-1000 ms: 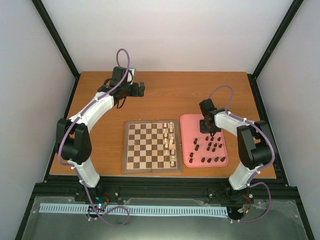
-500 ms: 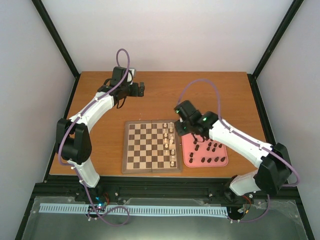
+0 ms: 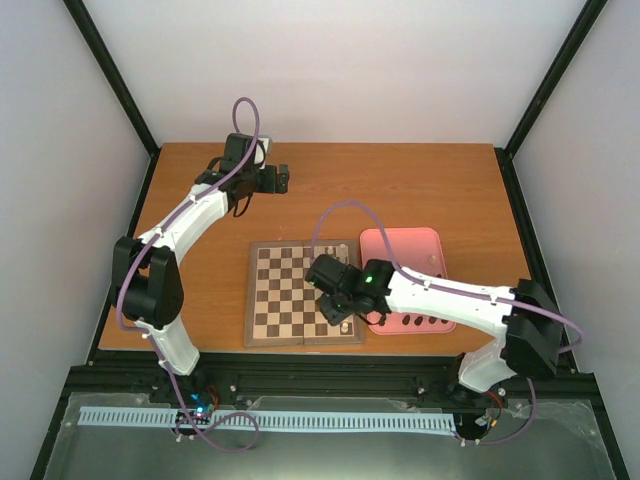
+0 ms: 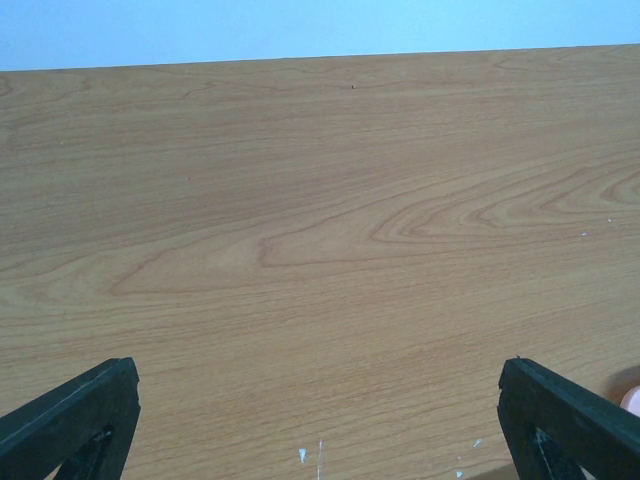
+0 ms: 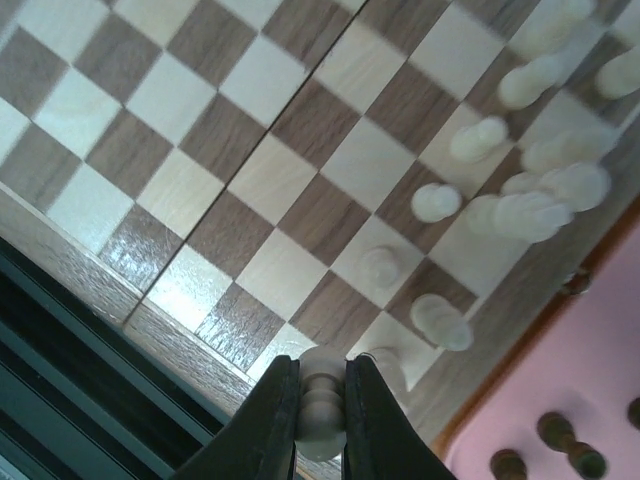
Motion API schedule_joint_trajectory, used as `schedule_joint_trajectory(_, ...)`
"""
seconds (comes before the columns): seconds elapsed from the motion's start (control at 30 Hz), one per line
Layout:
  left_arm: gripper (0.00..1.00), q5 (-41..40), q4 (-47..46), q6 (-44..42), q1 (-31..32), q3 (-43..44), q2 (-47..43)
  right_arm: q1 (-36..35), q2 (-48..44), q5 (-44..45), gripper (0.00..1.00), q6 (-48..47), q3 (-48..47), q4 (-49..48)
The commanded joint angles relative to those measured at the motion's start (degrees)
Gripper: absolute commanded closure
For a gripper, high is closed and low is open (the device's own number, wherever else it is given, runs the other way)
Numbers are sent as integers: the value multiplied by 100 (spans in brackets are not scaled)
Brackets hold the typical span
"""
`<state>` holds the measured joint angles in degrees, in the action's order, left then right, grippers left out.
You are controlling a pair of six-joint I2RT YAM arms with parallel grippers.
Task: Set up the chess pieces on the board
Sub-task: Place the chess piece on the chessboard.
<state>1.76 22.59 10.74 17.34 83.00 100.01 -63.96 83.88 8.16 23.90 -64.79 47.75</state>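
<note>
Hovering right gripper clenched on small cream turned-wood chessman, axis along fingers, above near right corner of checked wooden board, likely the corner square; left gripper splayed, well apart.

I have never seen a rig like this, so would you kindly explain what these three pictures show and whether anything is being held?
Two robot arms are mounted on the dark frame along a wooden table's near edge. The wide picture looks down from above; the other two come from a camera on each wrist. On the table lie a chessboard and a pink tray with dark pieces; several cream pieces stand on the board's side nearest the tray. The right gripper is shut on one cream piece above the board's near edge. The left gripper is open, holding nothing, over the table.
</note>
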Motion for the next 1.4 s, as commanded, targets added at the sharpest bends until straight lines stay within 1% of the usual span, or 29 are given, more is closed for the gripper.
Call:
schedule_joint_trajectory(0.0,0,8,7,75,-42,241,-27,-206,363,-177,92,254,233,-303)
schedule_joint_trajectory(0.3,0,35,-5,76,-45,259,27,-246,705,-156,91,336,330,-604)
schedule_joint_trajectory(0.5,0,26,3,78,-42,248,-11,-251,969,-42,91,338,234,-512)
schedule_joint_trajectory(1.37,0,39,0,68,-44,242,-16,-153,1156,197,89,396,345,-606)
